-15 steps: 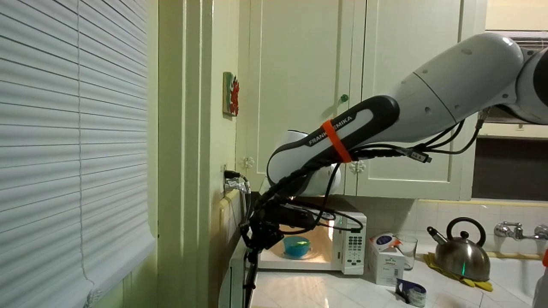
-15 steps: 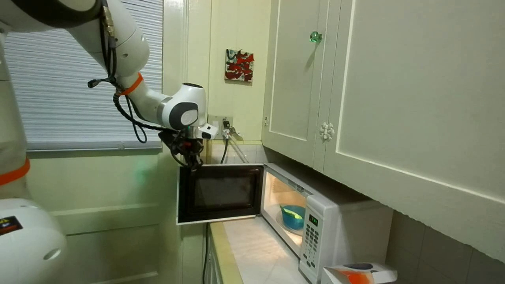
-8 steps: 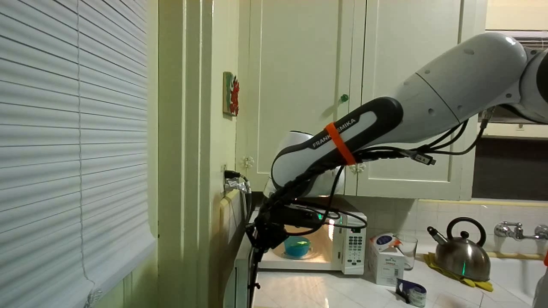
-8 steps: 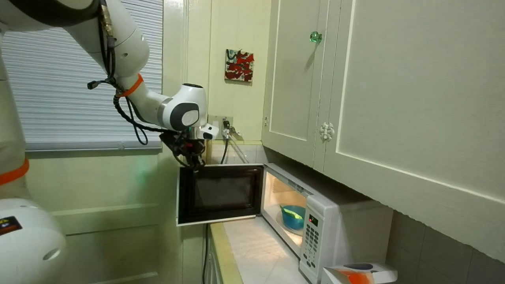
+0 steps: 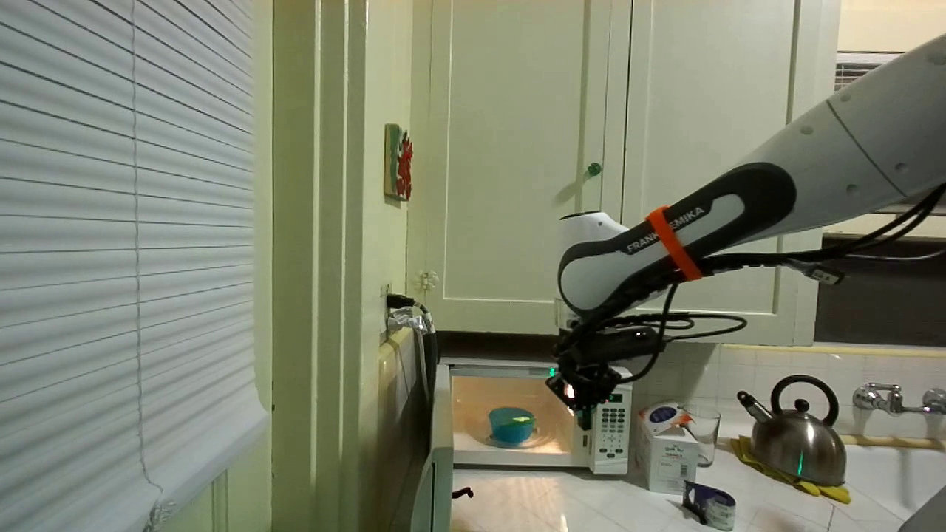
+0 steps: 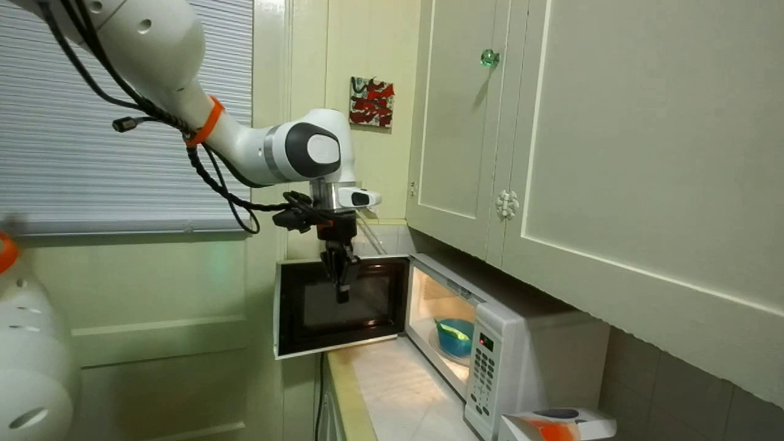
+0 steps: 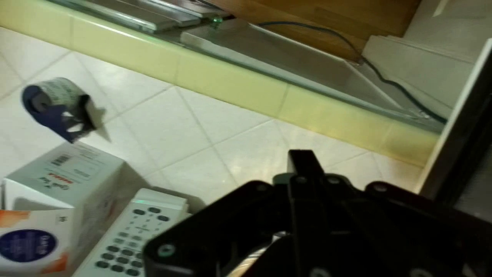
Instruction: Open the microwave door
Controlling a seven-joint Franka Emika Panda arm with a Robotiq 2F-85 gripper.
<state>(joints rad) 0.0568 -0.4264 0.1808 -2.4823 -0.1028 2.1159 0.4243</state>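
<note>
The microwave door (image 6: pixel 373 300) is swung open. The gripper (image 6: pixel 342 295) is held away from it, fingers (image 7: pixel 305 163) pressed together.

Pale blinds (image 5: pixel 192 222) are lowered beside a yellowish wall (image 6: pixel 367 159), on which a small red-patterned picture (image 6: pixel 372 103) is hung. Cream cabinets (image 5: pixel 517 148) are mounted above the white-tiled counter (image 7: pixel 165 127), which is edged in yellow. Brown wooden flooring (image 7: pixel 365 15) is seen past that edge.

One microwave door (image 6: pixel 370 306), one bowl (image 6: pixel 456 348)
</note>
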